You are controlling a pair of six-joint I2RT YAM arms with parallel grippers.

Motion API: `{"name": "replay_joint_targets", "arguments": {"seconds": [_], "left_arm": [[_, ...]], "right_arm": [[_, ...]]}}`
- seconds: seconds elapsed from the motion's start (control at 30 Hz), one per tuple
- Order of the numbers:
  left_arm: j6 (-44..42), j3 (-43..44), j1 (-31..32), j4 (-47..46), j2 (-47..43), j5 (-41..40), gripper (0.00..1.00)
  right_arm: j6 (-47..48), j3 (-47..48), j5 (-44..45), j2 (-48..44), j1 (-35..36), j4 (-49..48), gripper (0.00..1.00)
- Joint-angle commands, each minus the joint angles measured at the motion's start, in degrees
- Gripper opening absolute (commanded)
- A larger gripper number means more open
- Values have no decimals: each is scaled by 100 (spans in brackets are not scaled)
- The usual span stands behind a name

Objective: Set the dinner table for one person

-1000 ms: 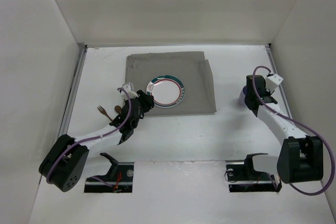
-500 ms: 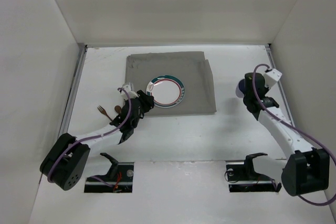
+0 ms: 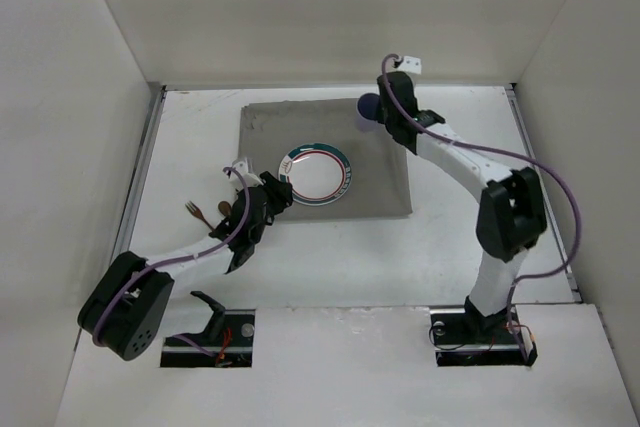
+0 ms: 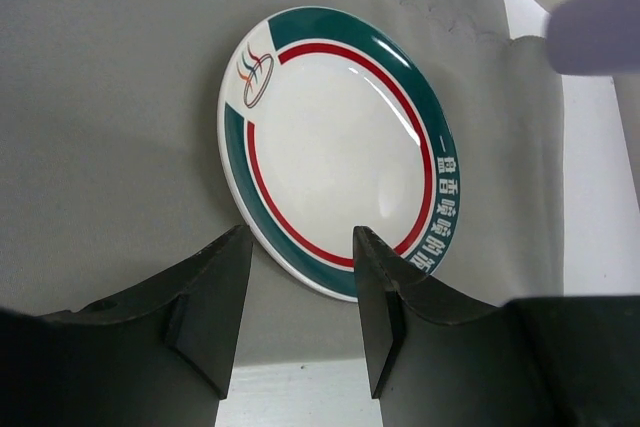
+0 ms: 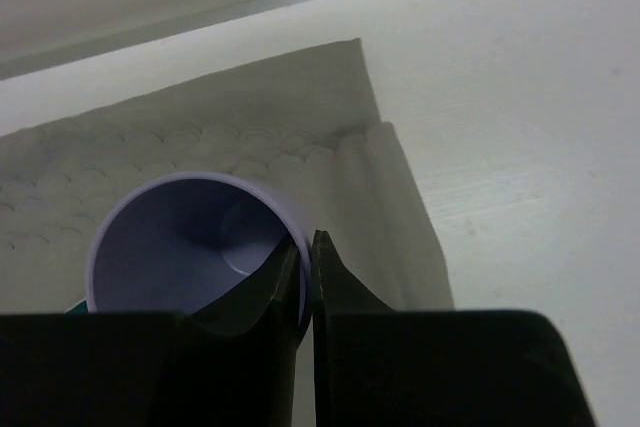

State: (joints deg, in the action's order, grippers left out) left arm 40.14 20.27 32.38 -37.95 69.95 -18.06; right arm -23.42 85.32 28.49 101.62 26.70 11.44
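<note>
One cup [image 5: 190, 237], rim pinched in right gripper [image 5: 308, 242] at mat's [image 3: 300, 122] far right corner; left gripper [image 4: 300, 237] spread at plate [image 4: 340, 157] edge.

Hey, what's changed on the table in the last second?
The right end effector swung left and farther out, from the right side of the table to the far right corner of the grey mat, carrying the purple cup by its rim. The left end effector, plate, fork and spoon stayed put.

Glossy plate [image 4: 340, 162], matte cloth mat [image 4: 110, 97]
</note>
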Motion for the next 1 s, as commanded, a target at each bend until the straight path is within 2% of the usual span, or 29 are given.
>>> {"name": "replay_joint_targets", "arguments": {"seconds": [0.0, 0.1, 0.27, 0.83, 0.97], "left_arm": [[11, 21, -52, -318, -140, -92, 43], [64, 38, -105, -283, -105, -39, 43], [64, 82, -105, -309, 36, -31, 43], [55, 126, -149, -45, -52, -303, 43], [73, 144, -193, -28, 18, -285, 43]], "right_arm": [[496, 1063, -265, 663, 50, 67, 9], [514, 1741, -379, 1261, 50, 393, 9], [532, 2173, -458, 1799, 15, 675, 9], [391, 2323, -485, 2230, -372, 983, 10], [443, 2436, -494, 2388, -424, 1000, 15]]}}
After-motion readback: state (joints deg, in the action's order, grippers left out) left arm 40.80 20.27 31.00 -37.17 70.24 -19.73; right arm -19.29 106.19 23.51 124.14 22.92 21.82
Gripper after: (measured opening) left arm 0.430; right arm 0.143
